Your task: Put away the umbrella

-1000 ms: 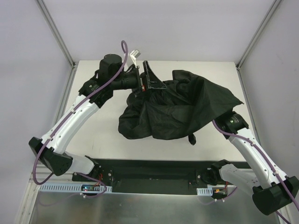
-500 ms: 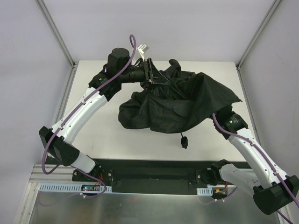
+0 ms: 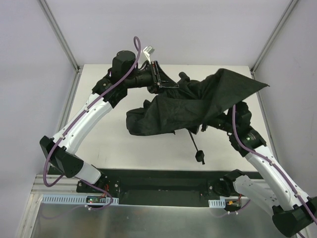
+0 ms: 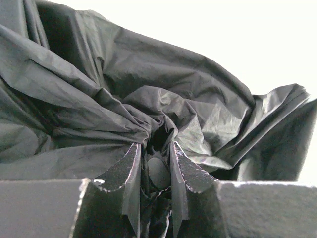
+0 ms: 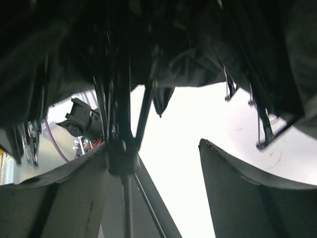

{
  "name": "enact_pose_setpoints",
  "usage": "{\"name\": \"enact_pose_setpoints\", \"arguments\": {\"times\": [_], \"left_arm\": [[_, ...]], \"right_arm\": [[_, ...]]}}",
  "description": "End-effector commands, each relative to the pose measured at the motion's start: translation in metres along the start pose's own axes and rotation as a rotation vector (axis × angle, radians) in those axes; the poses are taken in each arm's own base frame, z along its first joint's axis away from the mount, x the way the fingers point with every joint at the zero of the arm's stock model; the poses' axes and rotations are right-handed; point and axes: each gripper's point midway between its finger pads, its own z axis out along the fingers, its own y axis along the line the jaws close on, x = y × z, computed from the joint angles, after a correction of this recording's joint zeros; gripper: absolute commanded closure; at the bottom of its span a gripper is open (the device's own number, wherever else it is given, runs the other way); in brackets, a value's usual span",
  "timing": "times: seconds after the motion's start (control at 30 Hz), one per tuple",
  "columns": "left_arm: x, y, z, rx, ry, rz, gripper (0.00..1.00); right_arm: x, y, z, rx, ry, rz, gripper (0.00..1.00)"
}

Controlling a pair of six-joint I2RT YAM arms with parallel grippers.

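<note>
The black umbrella is held up half collapsed over the middle of the table, its canopy crumpled and its right corner raised. Its thin shaft sticks out toward the front and ends in the small handle. My left gripper is at the canopy's back edge. In the left wrist view it is shut on bunched fabric with a round knob between the jaws. My right gripper is open under the canopy, with the shaft's runner against its left finger. From above its fingers are hidden by cloth.
The white table is bounded by metal frame posts at its back corners and pale walls. A black base rail carrying both arms runs along the front edge. The right arm's wrist sits near the table's right edge.
My left gripper has closed on the canopy's top. My right gripper has opened and shifted under the cloth. The canopy's right corner has risen and the shaft and handle now hang out toward the front.
</note>
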Motion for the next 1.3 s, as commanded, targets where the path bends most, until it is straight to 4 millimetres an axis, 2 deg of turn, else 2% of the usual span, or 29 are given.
{"name": "enact_pose_setpoints", "arguments": {"times": [0.0,0.17,0.33,0.7,0.77,0.8,0.83,0.87,0.9,0.93,0.97,1.0,1.1,1.13,1.2,1.27], "left_arm": [[-0.028,-0.044,-0.038,0.083,-0.126,0.032,1.0],[-0.04,-0.037,-0.041,0.066,-0.159,0.017,1.0],[-0.047,-0.035,-0.038,0.055,-0.177,-0.004,1.0],[-0.061,-0.039,-0.04,0.044,-0.255,-0.055,1.0],[-0.064,-0.04,-0.041,0.041,-0.272,-0.07,1.0],[-0.065,-0.039,-0.041,0.038,-0.28,-0.075,1.0],[-0.066,-0.039,-0.042,0.037,-0.289,-0.08,1.0],[-0.066,-0.039,-0.043,0.034,-0.296,-0.083,1.0],[-0.067,-0.039,-0.045,0.033,-0.304,-0.081,1.0],[-0.067,-0.039,-0.047,0.034,-0.307,-0.072,1.0],[-0.068,-0.04,-0.05,0.04,-0.298,-0.06,0.95],[-0.067,-0.041,-0.056,0.051,-0.282,-0.052,0.83],[-0.067,-0.042,-0.085,0.066,-0.299,-0.002,0.24],[-0.067,-0.043,-0.098,0.068,-0.321,0.023,0.08],[-0.064,-0.048,-0.122,0.074,-0.36,0.084,0.04],[-0.059,-0.049,-0.146,0.071,-0.401,0.113,0.05]], "right_arm": [[-0.01,0.007,-0.014,0.04,-0.123,0.011,0.27],[0.01,0.008,-0.022,0.06,-0.112,0.029,0.27],[0.017,0.008,-0.02,0.073,-0.122,0.097,0.28],[0.01,0.016,0.008,0.003,-0.103,0.166,0.29],[0.009,0.018,0.015,0.0,-0.108,0.162,0.41],[0.007,0.018,0.018,0.006,-0.117,0.162,0.54],[0.006,0.019,0.022,-0.002,-0.127,0.162,0.71],[0.001,0.022,0.025,-0.023,-0.15,0.159,0.93],[-0.002,0.024,0.027,-0.039,-0.169,0.184,1.0],[-0.007,0.028,0.029,-0.063,-0.194,0.201,1.0],[-0.01,0.03,0.03,-0.084,-0.213,0.209,1.0],[-0.016,0.033,0.03,-0.099,-0.23,0.213,1.0],[-0.029,0.037,0.03,-0.114,-0.255,0.218,1.0],[-0.033,0.04,0.03,-0.129,-0.257,0.213,1.0],[-0.041,0.036,0.03,-0.124,-0.267,0.219,1.0],[-0.05,0.027,0.03,-0.123,-0.284,0.262,1.0]]}}
